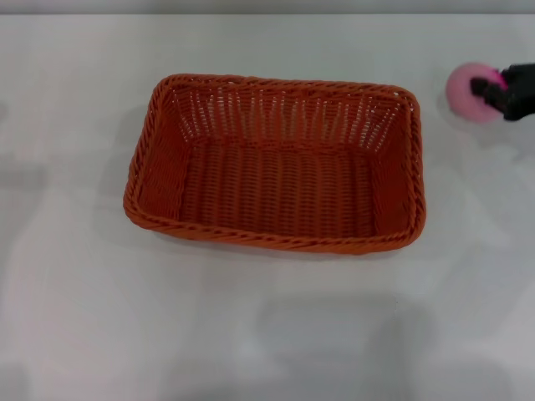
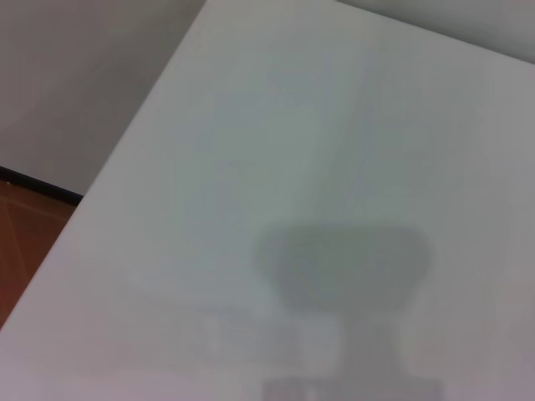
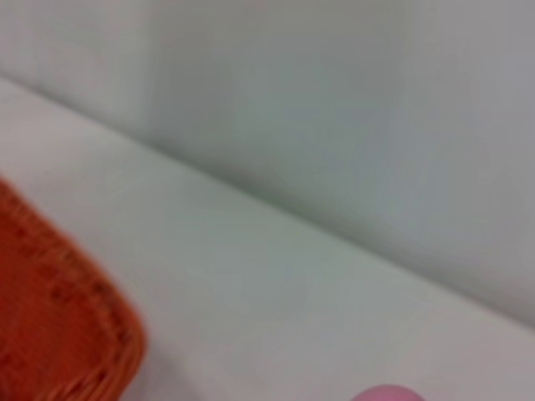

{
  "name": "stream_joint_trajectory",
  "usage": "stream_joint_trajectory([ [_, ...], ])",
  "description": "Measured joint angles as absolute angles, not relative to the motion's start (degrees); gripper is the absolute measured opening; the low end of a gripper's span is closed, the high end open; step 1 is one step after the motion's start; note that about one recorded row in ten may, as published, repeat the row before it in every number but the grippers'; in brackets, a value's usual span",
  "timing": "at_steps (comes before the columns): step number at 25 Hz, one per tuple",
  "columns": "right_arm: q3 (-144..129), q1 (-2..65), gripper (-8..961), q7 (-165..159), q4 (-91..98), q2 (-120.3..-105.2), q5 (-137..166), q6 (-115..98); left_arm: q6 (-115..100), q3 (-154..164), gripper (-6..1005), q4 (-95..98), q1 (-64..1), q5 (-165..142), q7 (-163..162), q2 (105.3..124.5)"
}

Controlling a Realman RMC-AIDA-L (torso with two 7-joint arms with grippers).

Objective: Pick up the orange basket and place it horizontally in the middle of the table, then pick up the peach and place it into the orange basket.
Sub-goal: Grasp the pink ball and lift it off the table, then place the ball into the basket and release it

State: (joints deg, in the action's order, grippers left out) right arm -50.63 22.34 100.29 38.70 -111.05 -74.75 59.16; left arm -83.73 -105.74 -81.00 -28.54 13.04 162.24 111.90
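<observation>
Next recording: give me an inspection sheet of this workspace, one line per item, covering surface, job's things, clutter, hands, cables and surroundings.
Surface: white table, smooth, bare apart from the job's things.
Orange basket: sits lengthwise across the middle of the table, upright, nothing inside.
Peach: in the right hand at the far right, outside the basket and apart from it.
Clutter: nothing seen.
Right hand: at the peach, dark fingers against its right side; it has closed on it.
Left hand: not in view; its wrist camera shows only bare table and a shadow.
Cables: nothing seen.
Surroundings: pale wall behind the table; brown floor past the table edge in the left wrist view.
</observation>
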Motion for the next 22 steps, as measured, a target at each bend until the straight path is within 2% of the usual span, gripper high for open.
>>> stream_joint_trajectory([
  [4,-47.3,21.9,195,100.3,41.9,-111.89,-74.9,59.6,-83.5,-106.0,736,-80.9,-28.6,13.0,162.2,111.89],
  [7,-44.8,20.4,197,100.3,47.2,-113.31,-74.9,62.4,-83.3,-106.1,737,-80.9,-28.6,13.0,162.2,111.88],
  [12,-41.5,18.7,201,100.3,51.2,-114.59,-75.2,68.1,-82.9,-106.2,736,-80.6,-28.6,13.0,162.2,111.88],
  [22,-33.6,17.5,207,100.9,51.3,-114.58,-76.6,88.9,-82.4,-106.3,737,-80.5,-28.6,12.7,162.2,111.53],
])
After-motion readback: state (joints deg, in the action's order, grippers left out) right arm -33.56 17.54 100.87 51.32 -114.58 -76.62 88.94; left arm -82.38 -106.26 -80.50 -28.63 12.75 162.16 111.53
